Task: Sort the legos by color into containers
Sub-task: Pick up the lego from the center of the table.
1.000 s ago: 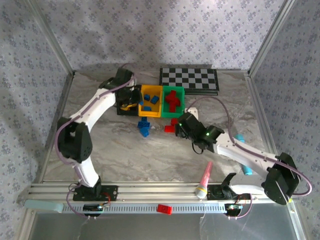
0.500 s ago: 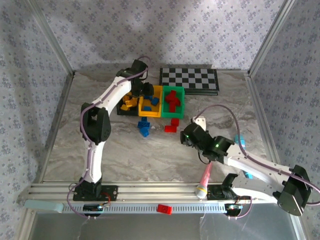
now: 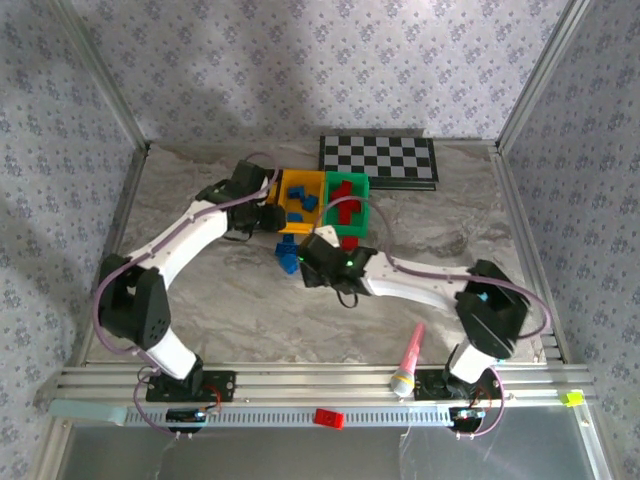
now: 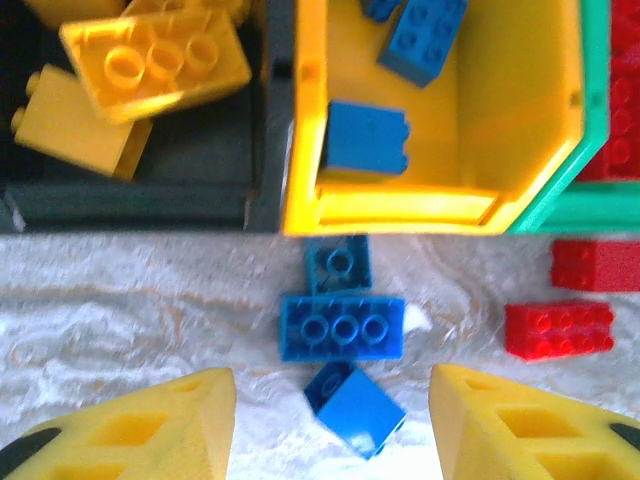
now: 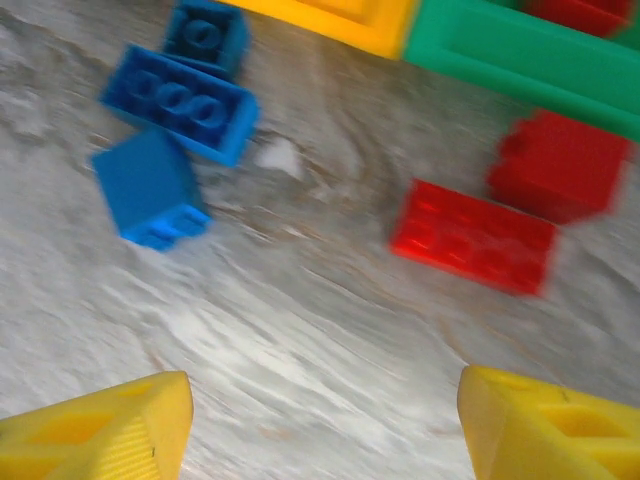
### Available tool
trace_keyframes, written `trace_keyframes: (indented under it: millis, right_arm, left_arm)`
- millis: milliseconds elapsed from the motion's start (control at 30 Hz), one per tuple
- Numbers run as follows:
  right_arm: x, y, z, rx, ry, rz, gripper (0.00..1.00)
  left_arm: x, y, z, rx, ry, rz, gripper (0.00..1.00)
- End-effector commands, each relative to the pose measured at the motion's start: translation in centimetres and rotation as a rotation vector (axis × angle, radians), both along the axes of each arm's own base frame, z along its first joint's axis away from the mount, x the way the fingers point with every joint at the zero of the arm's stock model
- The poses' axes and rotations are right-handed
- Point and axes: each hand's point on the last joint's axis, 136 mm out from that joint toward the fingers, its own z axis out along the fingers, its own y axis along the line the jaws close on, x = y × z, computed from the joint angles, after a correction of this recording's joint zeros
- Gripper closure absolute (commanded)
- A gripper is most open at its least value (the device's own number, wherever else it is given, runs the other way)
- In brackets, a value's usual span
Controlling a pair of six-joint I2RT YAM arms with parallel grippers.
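Observation:
Three blue legos lie on the marble table just in front of the yellow bin, which holds more blue bricks. Yellow bricks fill the black bin. Beside the green bin, two red legos rest on the table. More red bricks sit in the green bin. My left gripper hangs open over the nearest blue brick. My right gripper is open over bare table, between the blue cluster and the red pair. From above, the left gripper and the right gripper flank the blue bricks.
A black-and-white checkerboard lies behind the bins. A pink marker lies near the front rail, and a red brick sits on the rail. The right arm stretches across the table's middle.
The left gripper pulled back from over the yellow bin toward the table's near side. The right arm swung left, its gripper now next to the blue bricks.

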Motion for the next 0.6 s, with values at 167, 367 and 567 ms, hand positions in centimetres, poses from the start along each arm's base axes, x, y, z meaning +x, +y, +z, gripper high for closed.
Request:
trace_keyframes:
  millis: [167, 367, 567]
  right_arm:
    - [1.6, 6.4, -2.4, 0.009, 0.079, 0.115, 0.28]
    - [4.1, 7.3, -3.7, 0.005, 0.111, 0.125, 0.28]
    - [5.3, 7.9, -5.6, 0.071, 0.19, 0.133, 0.36]
  left_arm:
    - [-3.2, 4.7, -0.1, 0.015, -0.027, 0.108, 0.47]
    - [-5.6, 7.3, -1.5, 0.012, -0.007, 0.167, 0.47]
    - [-6.8, 8.1, -2.0, -0.006, 0.004, 0.186, 0.47]
